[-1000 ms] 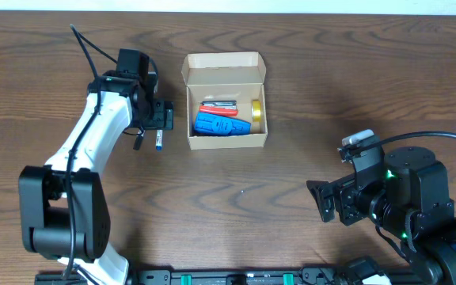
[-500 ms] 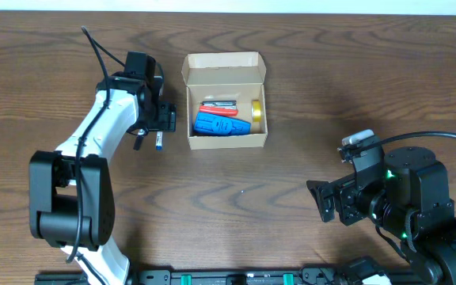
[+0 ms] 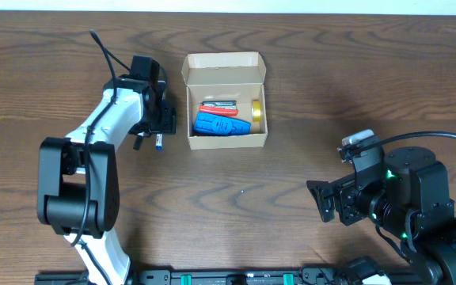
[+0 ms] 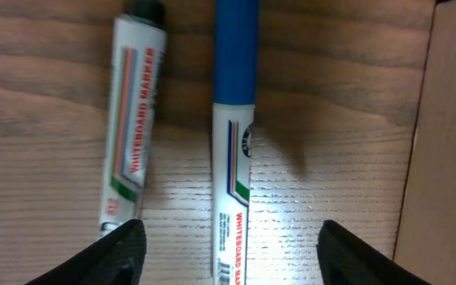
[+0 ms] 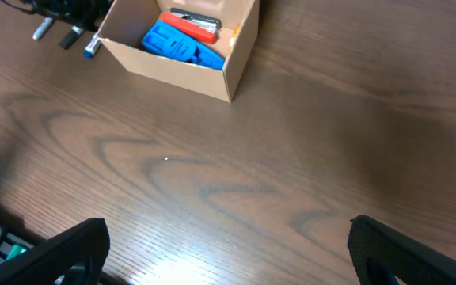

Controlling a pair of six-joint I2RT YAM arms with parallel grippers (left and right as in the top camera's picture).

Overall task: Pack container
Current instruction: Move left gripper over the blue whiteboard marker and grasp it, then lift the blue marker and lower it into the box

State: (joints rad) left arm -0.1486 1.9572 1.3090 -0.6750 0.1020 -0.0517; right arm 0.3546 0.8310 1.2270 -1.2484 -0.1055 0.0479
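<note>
From overhead: tan container at the far middle of the table, flap lid thrown back, already holding a blue item, a red one and a gold-coloured round thing. Just beside its left wall, low over the wood, the left gripper. Well apart, near the front edge, the right gripper.

From the left wrist: jaws spread, straddling the blue-capped whiteboard marker. Just beside it the black-capped whiteboard marker, its lower end right at one fingertip. Container wall along the right edge. Likely step: picking up the blue-capped one. Come straight down, keep the barrel centred, and close across the printed body rather than the cap. Shift slightly toward the box first, so as not to pinch the neighbour too. Lift clear of the wall before swinging over the opening.

From the right wrist: fingers wide apart on nothing, container up at the far left.
</note>
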